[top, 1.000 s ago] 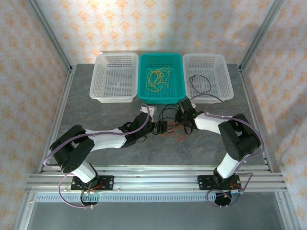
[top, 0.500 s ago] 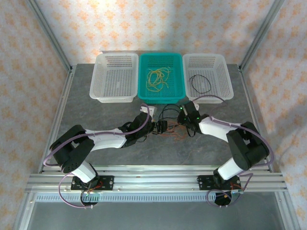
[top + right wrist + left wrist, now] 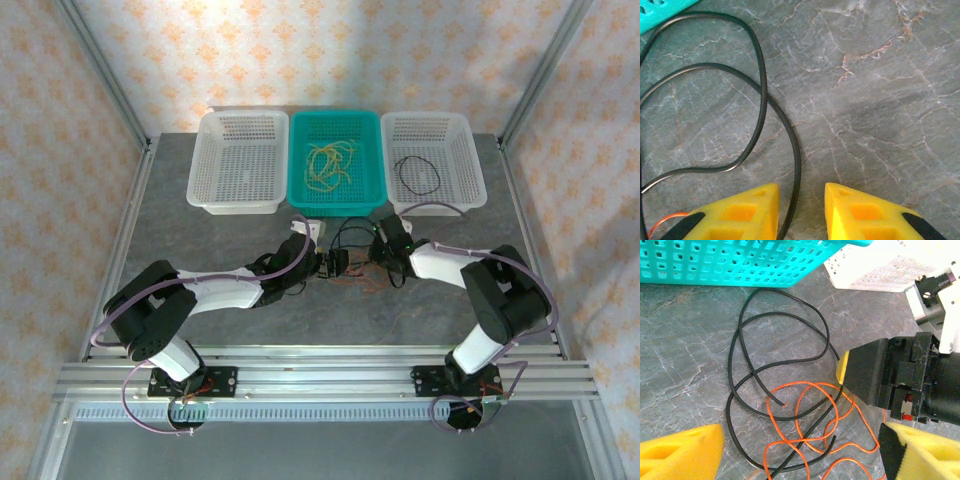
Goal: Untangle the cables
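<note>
Mid-table: right gripper (image 3: 801, 200) jaws eased apart, black cable (image 3: 762, 75) between, apparently released; left gripper (image 3: 800, 455) wide, empty; orange cable (image 3: 805, 384) unfreed.

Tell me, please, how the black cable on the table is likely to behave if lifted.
The black cable lies in loose curving loops, so it will probably droop limply. It crosses the orange cable, so lifting may drag that along. It looks thin, likely light.

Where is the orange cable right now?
The orange cable lies near the middle of the grey table, just in front of the teal basket. The left wrist view shows it looped through the black cable there.
</note>
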Available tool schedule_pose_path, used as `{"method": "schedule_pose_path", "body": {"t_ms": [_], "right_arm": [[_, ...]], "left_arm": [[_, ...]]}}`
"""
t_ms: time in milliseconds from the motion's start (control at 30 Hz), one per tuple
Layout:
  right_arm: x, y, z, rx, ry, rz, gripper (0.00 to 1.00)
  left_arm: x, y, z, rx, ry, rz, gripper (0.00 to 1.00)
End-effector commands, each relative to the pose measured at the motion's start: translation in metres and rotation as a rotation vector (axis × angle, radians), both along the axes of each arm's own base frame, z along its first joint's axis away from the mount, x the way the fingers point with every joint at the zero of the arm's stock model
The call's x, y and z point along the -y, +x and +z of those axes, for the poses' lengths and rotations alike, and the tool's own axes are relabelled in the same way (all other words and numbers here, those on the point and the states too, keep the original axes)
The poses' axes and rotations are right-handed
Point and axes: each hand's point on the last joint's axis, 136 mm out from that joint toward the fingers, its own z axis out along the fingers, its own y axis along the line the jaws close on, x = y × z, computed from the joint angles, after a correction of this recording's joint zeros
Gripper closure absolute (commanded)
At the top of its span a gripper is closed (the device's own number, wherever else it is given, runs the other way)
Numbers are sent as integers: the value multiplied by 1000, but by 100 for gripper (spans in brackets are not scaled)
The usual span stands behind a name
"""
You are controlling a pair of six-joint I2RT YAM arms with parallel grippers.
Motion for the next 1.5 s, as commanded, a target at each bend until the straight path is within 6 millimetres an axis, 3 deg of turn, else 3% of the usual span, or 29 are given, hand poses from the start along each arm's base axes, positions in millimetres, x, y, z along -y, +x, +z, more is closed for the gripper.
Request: {"method": "schedule_pose_path", "body": {"t_ms": [0, 233, 400, 533, 900, 1133, 1333, 1467], "right_arm": [[-7, 4, -3, 1, 9, 19, 70], [-3, 4, -8, -29, -40, 18, 75], [3, 5, -10, -46, -106, 14, 89], [9, 5, -1, 2, -94, -22, 98], [26, 2, 69, 284, -44, -39, 100], [28, -12, 100, 395, -92, 104, 100], [20, -27, 142, 521, -76, 248, 100], [19, -34, 165, 584, -89, 296, 100]], "left_arm": [[-2, 9, 13, 37, -24, 32, 18], [-3, 9, 11, 35, -21, 33, 18], [-4, 8, 11, 34, -18, 36, 18], [-6, 8, 12, 39, -19, 43, 18], [-3, 17, 20, 50, -42, 43, 18], [-4, 26, 23, 48, -56, 38, 18], [6, 30, 30, 73, -45, -20, 18], [1, 38, 41, 115, -22, -29, 18]]}}
